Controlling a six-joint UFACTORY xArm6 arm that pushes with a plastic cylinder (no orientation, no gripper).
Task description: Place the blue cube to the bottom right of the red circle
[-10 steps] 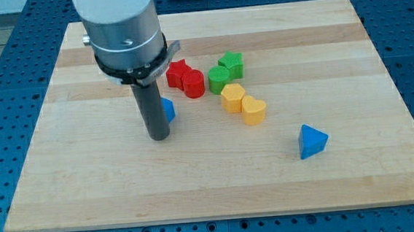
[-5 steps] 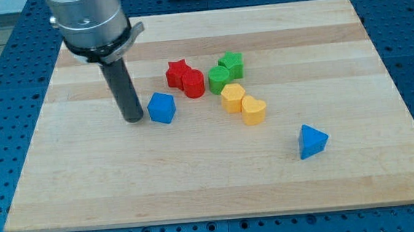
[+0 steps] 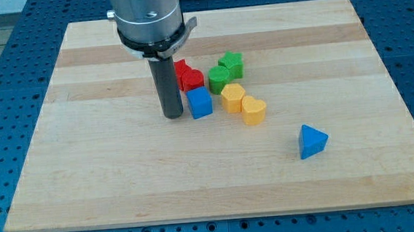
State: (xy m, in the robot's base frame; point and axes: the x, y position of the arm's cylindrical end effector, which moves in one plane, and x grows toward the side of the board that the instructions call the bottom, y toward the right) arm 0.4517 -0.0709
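Blue perforated base all round, pale wooden bench (image 3: 87,175) on top. My tip (image 3: 173,116), a bare rod with nothing to spread or pinch, sits against the blue cube's (image 3: 199,102) left face. Cube lies just below the red circle (image 3: 193,80). Looks light, rigid, slippery; push low and centred or it'll spin.

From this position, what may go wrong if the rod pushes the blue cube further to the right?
My tip sits against the view's left side of the blue cube. The yellow blocks lie just to its right, so a further push may shove them. The red circle nearly touches the cube from above, so it may be dragged along.
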